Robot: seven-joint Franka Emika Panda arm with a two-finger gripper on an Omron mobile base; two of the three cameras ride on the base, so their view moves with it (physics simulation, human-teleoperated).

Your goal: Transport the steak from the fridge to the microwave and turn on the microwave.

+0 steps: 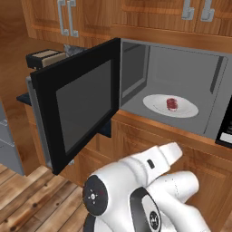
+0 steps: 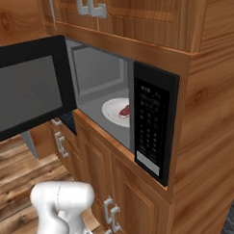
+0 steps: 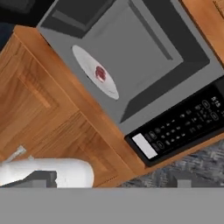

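The gripper's finger tips are not clear in the hand view, so its state rests on the jaws standing as wide as they go, with nothing between them. The hand looks from outside and above the level of the oven's floor at the microwave (image 3: 131,65), well apart from it, the view rolled so the oven runs diagonally across.

The steak (image 3: 100,73) lies on a white plate (image 3: 87,65) on the floor of the grey cavity, far ahead of the hand and not touched by it. In the left base view the steak (image 1: 172,103) sits near the middle of the plate (image 1: 156,106), and the white arm (image 1: 149,190) is folded low in front of the wooden lower cupboards (image 1: 149,140), below the cavity. In the right base view the steak (image 2: 124,110) shows partly behind the edge of the black control panel (image 2: 151,127).

The microwave door (image 1: 77,106) stands swung wide to the left, its dark glass facing outward. Wooden upper cupboards (image 2: 134,17) with grey handles hang above the oven
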